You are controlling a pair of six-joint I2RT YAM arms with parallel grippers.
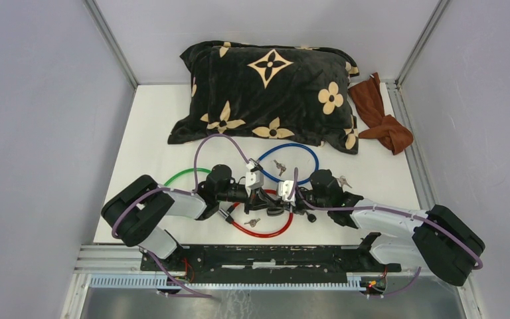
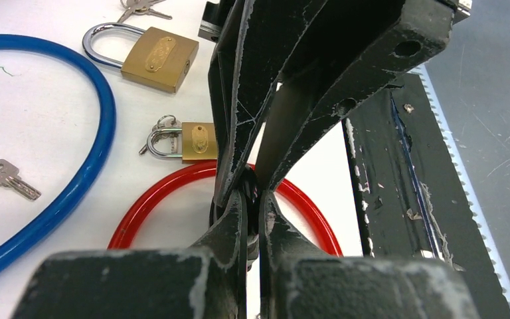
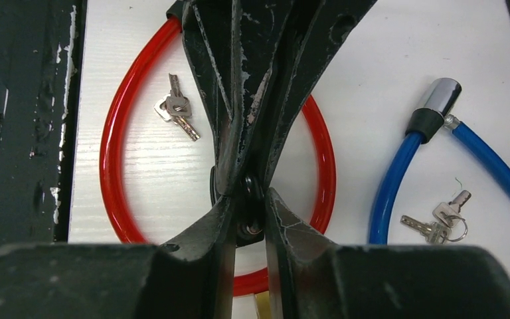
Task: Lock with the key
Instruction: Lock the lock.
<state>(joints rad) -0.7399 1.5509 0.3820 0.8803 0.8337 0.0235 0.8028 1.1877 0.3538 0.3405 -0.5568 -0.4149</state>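
Red cable lock (image 3: 109, 153) lies looped on the white worktop (image 1: 146, 133), and both arms meet nose to nose over a separate small black lock. The left tool (image 2: 254, 206) is shut at that black lock. The right tool (image 3: 249, 207) has a finger on either side of it, but I cannot tell whether it grips. Each tool blocks the other's camera view of the keyhole. A bunch of keys (image 3: 178, 113) lies loose inside the red loop. Crowding round are a blue cable lock (image 3: 388, 186) with its own keys (image 3: 438, 222), a green cable (image 1: 182, 174), a small brass padlock (image 2: 196, 141) just beside the red loop, and a larger padlock (image 2: 159, 58). Farther back lie a black flowered pillow (image 1: 272, 93) and a brown cloth (image 1: 382, 116).
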